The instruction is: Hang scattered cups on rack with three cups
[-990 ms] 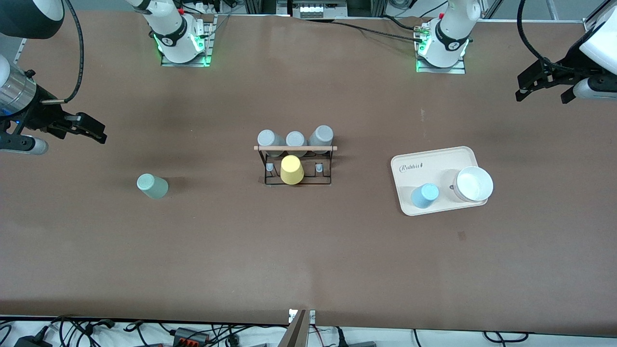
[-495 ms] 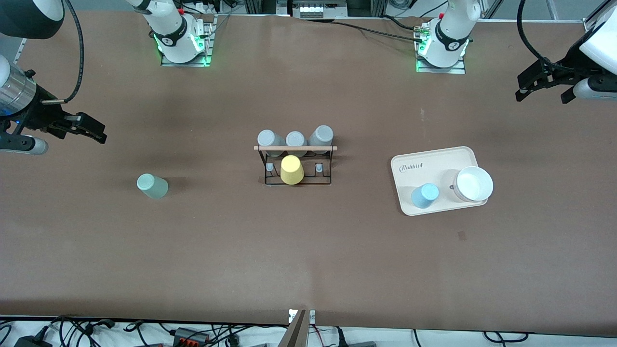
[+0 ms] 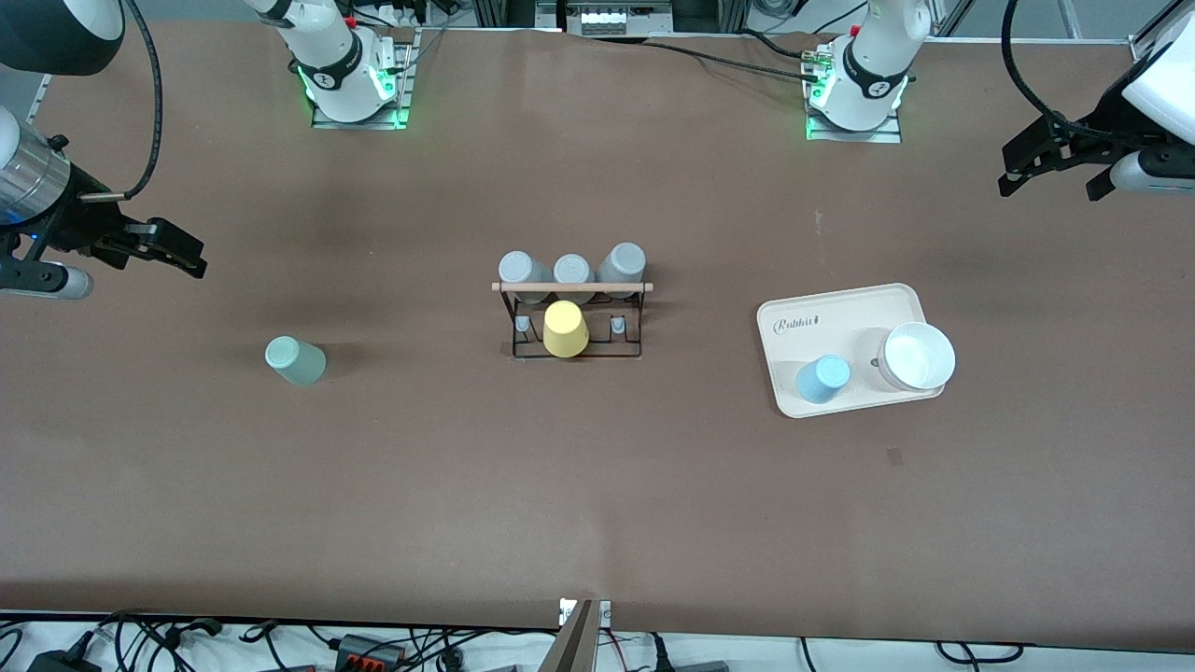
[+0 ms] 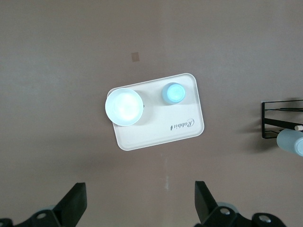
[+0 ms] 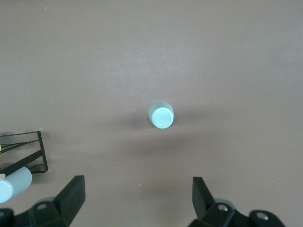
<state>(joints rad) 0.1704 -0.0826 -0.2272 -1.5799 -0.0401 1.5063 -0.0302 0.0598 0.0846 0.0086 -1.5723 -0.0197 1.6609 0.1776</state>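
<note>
The pale mint green cup [image 3: 295, 360] stands upside down on the table toward the right arm's end; it also shows in the right wrist view [image 5: 161, 115]. The light blue cup [image 3: 822, 379] stands upside down on the cream tray [image 3: 840, 313]; the left wrist view shows it too [image 4: 173, 93]. The black wire rack [image 3: 571, 287] with its wooden dowel stands mid-table, its edge visible in both wrist views [image 4: 263, 119] [image 5: 43, 151]. My right gripper [image 3: 198, 261] [image 5: 138, 196] is open and empty, high over the table near the mint cup. My left gripper [image 3: 1055, 182] [image 4: 139, 203] is open and empty, high over the table near the tray.
The rack holds a yellow tumbler [image 3: 565, 329] on a front peg and three grey tumblers [image 3: 572, 271] in the row farther from the front camera. A white bowl [image 3: 918, 356] sits on the tray beside the blue cup.
</note>
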